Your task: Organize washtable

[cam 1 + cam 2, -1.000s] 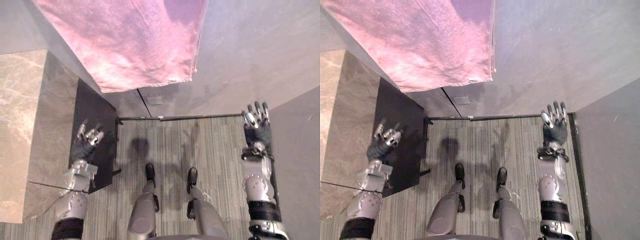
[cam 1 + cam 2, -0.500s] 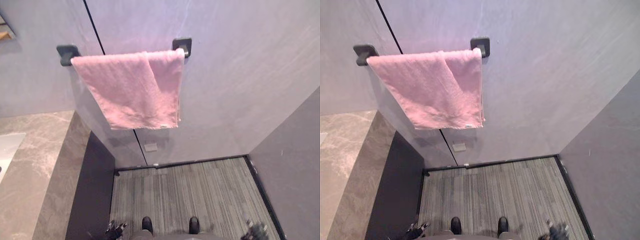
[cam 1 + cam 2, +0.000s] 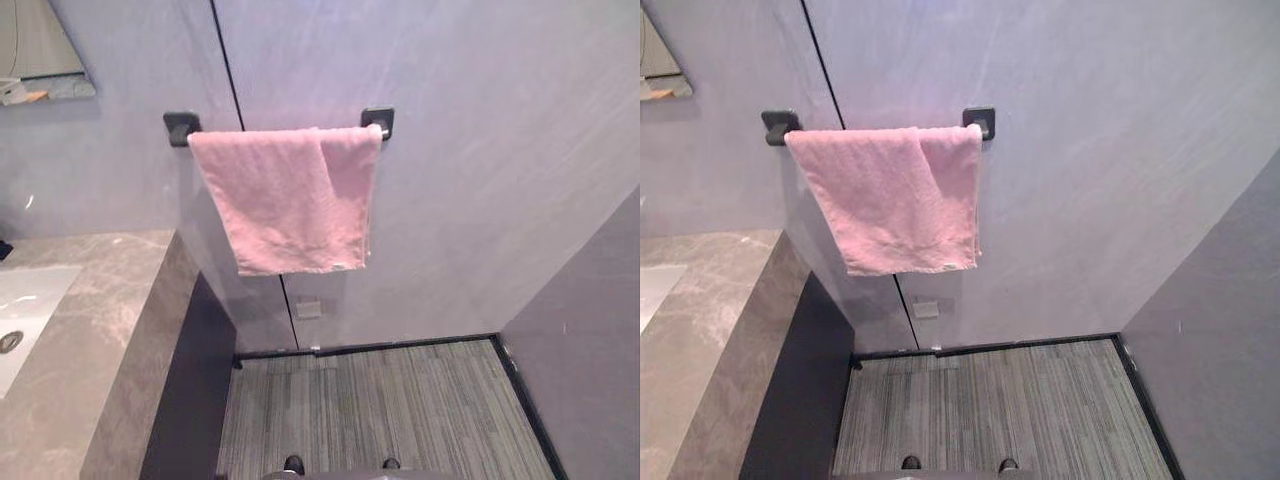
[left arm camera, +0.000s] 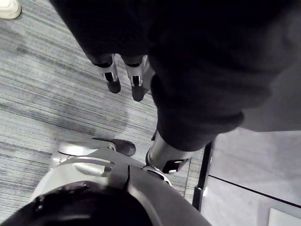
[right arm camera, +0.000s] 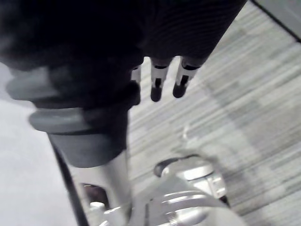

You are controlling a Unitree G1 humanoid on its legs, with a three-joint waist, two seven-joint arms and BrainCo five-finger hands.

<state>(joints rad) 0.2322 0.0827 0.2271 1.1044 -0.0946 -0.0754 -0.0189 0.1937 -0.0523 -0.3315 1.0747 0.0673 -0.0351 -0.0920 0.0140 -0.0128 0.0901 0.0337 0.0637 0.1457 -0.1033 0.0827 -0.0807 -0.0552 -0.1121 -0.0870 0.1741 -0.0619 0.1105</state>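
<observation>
The head camera has tipped up from the floor, so the shift is the view, not the things. The pink towel hangs folded over its rail on the wall, just as half a second ago. The marble counter sits at the left, and its white sink has come into the picture. The left hand hangs over the floor, fingers straight, holding nothing. The right hand does likewise, loose and empty.
</observation>
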